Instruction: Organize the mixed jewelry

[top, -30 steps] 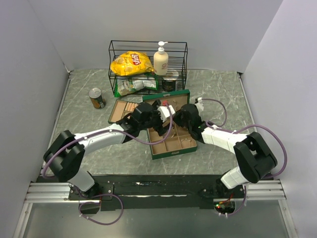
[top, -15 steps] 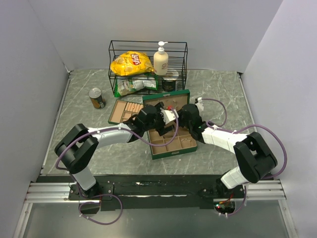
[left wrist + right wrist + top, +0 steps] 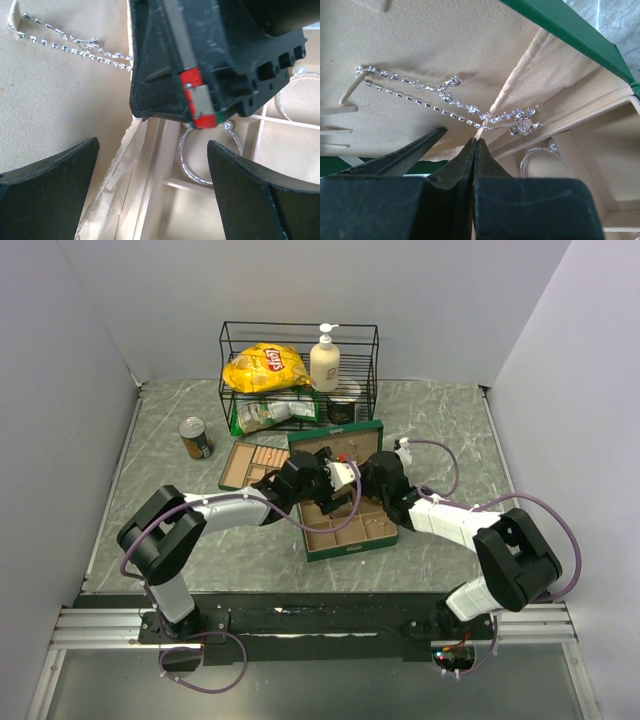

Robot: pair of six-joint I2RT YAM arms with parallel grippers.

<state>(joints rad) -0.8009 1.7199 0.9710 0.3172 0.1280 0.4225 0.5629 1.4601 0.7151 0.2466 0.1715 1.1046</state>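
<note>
1. My right gripper (image 3: 475, 144) is pressed closed against the lid lining of the green jewelry box (image 3: 350, 549), just below the rhinestone necklace (image 3: 470, 107). I cannot tell whether it pinches the chain.
2. My left gripper (image 3: 152, 150) is spread wide over the box's compartments, probably ready to assist.

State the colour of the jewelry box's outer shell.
Dark green; the jewelry box shows it best in the top external view.

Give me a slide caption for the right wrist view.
Closed jaws at a sparkly necklace draped across the beige lid of the green box.
</note>
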